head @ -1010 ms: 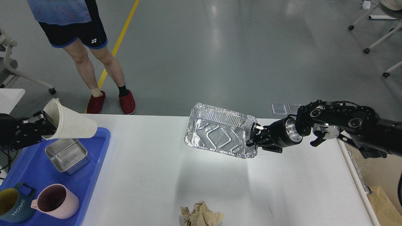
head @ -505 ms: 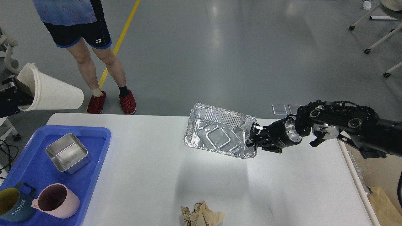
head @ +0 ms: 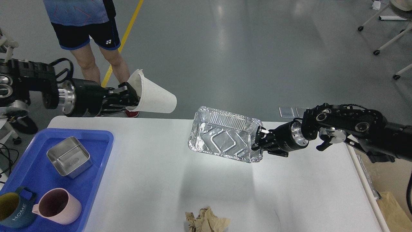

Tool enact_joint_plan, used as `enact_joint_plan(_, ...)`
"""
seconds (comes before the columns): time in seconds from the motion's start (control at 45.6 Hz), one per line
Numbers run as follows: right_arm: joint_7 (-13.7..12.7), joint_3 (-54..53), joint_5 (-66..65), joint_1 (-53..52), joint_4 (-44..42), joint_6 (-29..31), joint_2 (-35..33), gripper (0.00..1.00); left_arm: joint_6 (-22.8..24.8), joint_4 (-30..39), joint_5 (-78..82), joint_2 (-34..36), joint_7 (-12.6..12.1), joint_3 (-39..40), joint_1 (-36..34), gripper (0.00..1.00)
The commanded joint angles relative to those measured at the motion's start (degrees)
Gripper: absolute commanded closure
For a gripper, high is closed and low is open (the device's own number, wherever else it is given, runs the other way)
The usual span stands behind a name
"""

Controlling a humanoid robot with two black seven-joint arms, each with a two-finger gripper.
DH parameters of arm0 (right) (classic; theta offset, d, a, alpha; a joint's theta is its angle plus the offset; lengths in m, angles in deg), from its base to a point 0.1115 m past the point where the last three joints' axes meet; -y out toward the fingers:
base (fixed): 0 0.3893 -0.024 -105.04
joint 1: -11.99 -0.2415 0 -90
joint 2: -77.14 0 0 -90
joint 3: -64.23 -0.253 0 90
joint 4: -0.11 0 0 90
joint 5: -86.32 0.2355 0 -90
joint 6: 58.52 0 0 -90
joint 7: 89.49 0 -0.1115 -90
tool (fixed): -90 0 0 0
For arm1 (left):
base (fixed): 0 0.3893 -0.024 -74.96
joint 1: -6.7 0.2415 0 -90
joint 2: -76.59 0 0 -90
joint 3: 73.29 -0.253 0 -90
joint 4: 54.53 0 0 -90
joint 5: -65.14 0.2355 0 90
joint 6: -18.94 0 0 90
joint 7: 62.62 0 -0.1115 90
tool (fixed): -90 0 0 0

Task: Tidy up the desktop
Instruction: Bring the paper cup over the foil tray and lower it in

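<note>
The white desktop point(head: 154, 174) fills the lower view. My right gripper point(head: 261, 141) is shut on the rim of a shiny foil tray point(head: 223, 138) and holds it tilted above the middle of the desktop, its open side facing me. My left gripper point(head: 128, 96) is shut on the rim of a white paper cup point(head: 154, 96), held on its side above the desktop's far left edge, its bottom pointing right toward the foil tray. A crumpled brown paper ball point(head: 206, 220) lies at the desktop's front edge.
A blue plastic tray point(head: 99, 145) at the left holds a square steel box point(head: 68, 156), a pink mug point(head: 59, 206) and a dark teal mug point(head: 14, 211). A person point(head: 93, 38) stands beyond the far left corner. Chair wheels show at the far right.
My left arm has swung the paper cup up off the blue tray and then right, toward the foil tray. The right arm and foil tray have barely moved.
</note>
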Motion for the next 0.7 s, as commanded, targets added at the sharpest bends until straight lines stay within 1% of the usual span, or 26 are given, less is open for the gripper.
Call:
enact_joint_plan(0.0, 0.0, -0.1, -0.1, 0.0, 0.0, -0.1, 0.3, 1.00, -0.3, -4.8, 2.0, -8.6, -0.2, -1.8, -0.7, 0.98)
enact_joint_plan(0.285, 0.0, -0.5, -0.4, 0.2, 0.0, -0.4, 1.3, 1.00, -0.5, -11.9, 7.5, -21.7, 0.0, -4.3, 0.0, 0.98)
enact_joint_plan(0.417, 0.0, -0.8, -0.4, 0.1, 0.0, -0.4, 1.7, 1.00, -0.4, -17.7, 9.1, -28.3, 0.4, -4.7, 0.3, 0.98)
enact_joint_plan(0.439, 0.0, -0.9, -0.4, 0.1, 0.0, -0.4, 1.6, 1.00, -0.5, -20.1, 9.6, -29.9, 0.6, -4.6, 0.4, 0.98)
enact_joint_plan(0.571, 0.0, -0.8, -0.4, 0.1, 0.0, -0.4, 1.3, 1.00, -0.4, -26.0, 9.7, -34.9, 0.8, -4.6, 0.5, 0.98)
enact_joint_plan(0.68, 0.0, -0.8, -0.4, 0.1, 0.0, -0.3, 1.3, 1.00, -0.5, -27.6, 9.7, -37.3, 0.8, -4.6, 0.5, 0.97)
